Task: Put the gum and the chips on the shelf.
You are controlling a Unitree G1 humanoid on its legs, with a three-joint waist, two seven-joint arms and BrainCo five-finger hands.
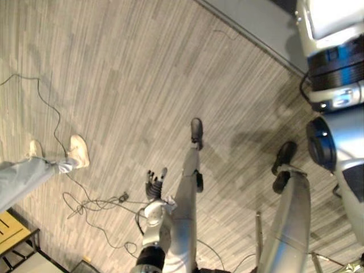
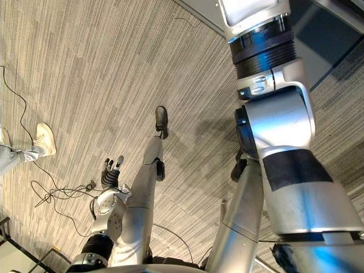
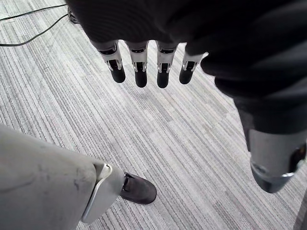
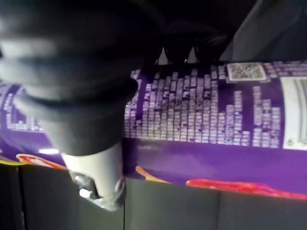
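Note:
A purple chips can (image 4: 201,120) with small white print lies across the right wrist view, very close. My right hand (image 4: 96,167) is shut on it, the thumb over its front and dark fingertips (image 4: 177,50) curling over its far side. Under the can runs a dark flat panel (image 4: 192,211) with a vertical seam. My left hand (image 1: 153,185) hangs low beside me over the carpet, holding nothing. In its wrist view its fingers (image 3: 139,67) hang straight in a row.
A person's grey trouser leg and white shoe (image 1: 77,151) stand on the striped grey carpet at the left. A yellow board on a dark frame (image 1: 11,227) sits in the lower left corner. A smooth darker floor strip (image 1: 256,23) runs along the upper right.

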